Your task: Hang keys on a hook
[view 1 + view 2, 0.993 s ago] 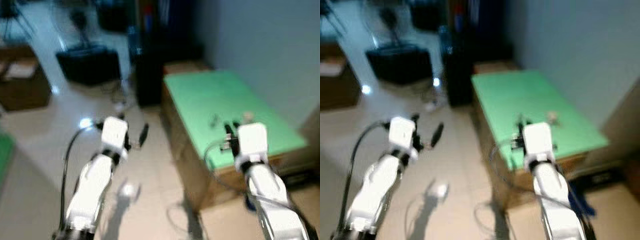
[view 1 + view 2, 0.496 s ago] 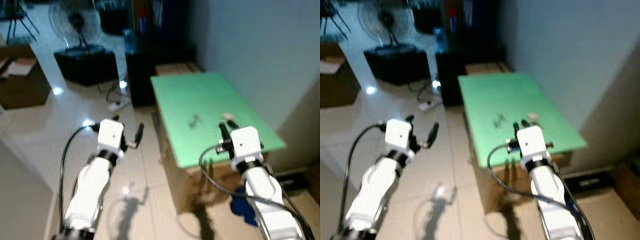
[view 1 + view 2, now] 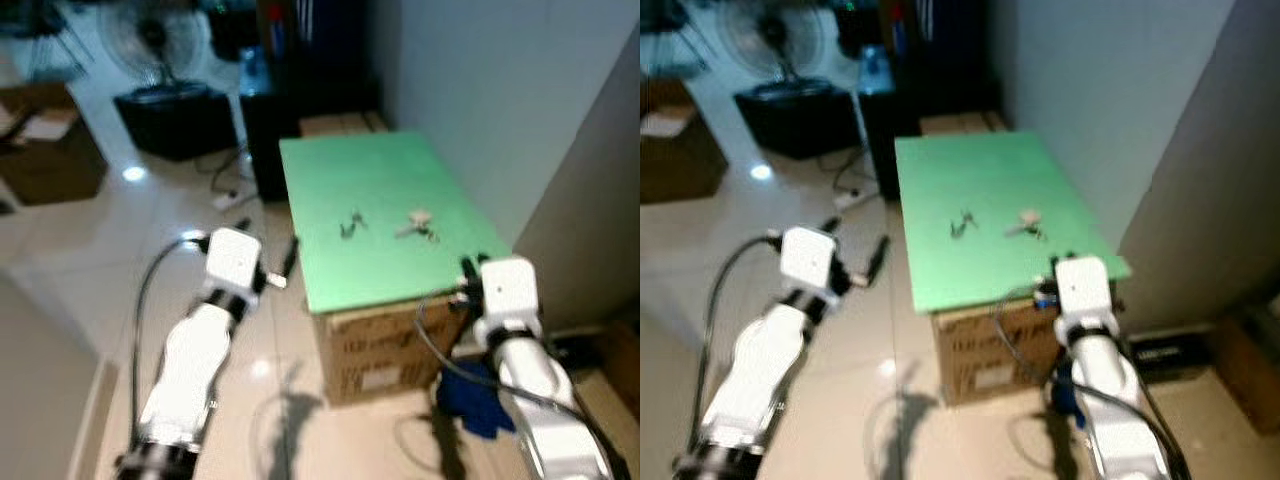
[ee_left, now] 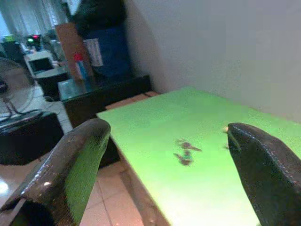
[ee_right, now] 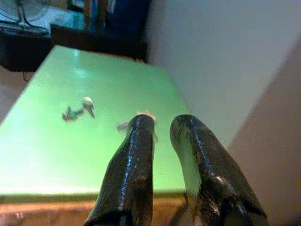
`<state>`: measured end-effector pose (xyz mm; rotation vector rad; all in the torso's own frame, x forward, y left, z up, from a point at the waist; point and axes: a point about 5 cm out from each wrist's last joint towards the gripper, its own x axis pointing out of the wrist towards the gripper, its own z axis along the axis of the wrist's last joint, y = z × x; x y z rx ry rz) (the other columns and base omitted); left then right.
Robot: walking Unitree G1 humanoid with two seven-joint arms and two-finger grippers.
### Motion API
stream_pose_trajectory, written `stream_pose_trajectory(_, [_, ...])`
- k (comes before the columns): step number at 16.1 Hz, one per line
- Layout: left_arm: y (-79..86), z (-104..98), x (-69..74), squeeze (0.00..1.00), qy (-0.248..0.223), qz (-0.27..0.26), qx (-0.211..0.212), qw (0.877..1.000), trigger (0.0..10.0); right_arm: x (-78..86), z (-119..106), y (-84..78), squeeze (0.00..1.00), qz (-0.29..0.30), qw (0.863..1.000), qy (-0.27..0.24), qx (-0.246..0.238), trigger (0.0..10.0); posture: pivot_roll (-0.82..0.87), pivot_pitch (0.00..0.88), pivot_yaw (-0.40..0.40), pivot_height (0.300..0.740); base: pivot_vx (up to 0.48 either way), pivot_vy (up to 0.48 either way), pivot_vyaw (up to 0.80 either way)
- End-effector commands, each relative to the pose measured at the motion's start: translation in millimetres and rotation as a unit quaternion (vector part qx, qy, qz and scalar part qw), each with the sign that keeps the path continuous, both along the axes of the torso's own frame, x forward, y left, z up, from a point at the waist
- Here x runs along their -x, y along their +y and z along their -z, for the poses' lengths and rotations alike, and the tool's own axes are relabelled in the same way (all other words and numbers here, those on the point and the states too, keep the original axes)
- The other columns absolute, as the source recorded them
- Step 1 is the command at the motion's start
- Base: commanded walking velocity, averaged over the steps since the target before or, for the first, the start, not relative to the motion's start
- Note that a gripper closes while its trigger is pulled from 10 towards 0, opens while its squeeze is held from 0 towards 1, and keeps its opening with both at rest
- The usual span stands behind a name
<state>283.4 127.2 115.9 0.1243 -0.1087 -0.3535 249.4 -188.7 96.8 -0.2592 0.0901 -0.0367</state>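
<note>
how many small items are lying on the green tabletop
2. A dark bunch of keys lies near the middle of the green tabletop. A paler small item lies to its right, toward the wall; too blurred to identify.
</note>
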Motion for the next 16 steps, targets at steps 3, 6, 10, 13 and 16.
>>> stream_pose_trajectory(3, [3.4,-7.3,-1.9,0.0,-0.016,0.014,0.007,1.0,10.0,-4.4,-6.1,2.4,0.0,0.004,1.0,-0.008,-0.019,10.0,-0.1,0.0,0.071,0.74,0.206,0.0,-0.48])
stream_pose_trajectory(6, [3.6,-5.0,-1.6,0.0,-0.011,0.019,0.008,1.0,10.0,-3.9,-7.1,2.8,0.0,0.004,1.0,-0.008,-0.022,10.0,-0.11,0.0,0.07,0.74,0.377,0.0,-0.8])
stream_pose_trajectory(10, [-1.3,0.2,3.1,0.0,-0.004,0.038,-0.003,0.999,10.0,-5.9,-9.1,2.5,0.0,-0.015,1.0,-0.006,-0.005,10.0,-0.11,0.0,0.068,0.74,0.392,0.0,-0.15])
stream_pose_trajectory(13, [3.4,-1.6,2.4,0.0,-0.005,0.03,-0.005,1.0,10.0,-8.7,-12.9,7.0,0.0,-0.033,0.999,-0.011,-0.012,10.0,-0.09,0.0,0.07,0.74,0.395,0.0,0.0])
stream_pose_trajectory(16, [6.3,-2.3,1.3,0.0,-0.005,0.026,-0.009,1.0,10.0,-10.7,-13.3,10.3,0.0,-0.051,0.999,-0.006,0.0,10.0,-0.09,0.0,0.073,0.74,0.396,0.0,0.0])
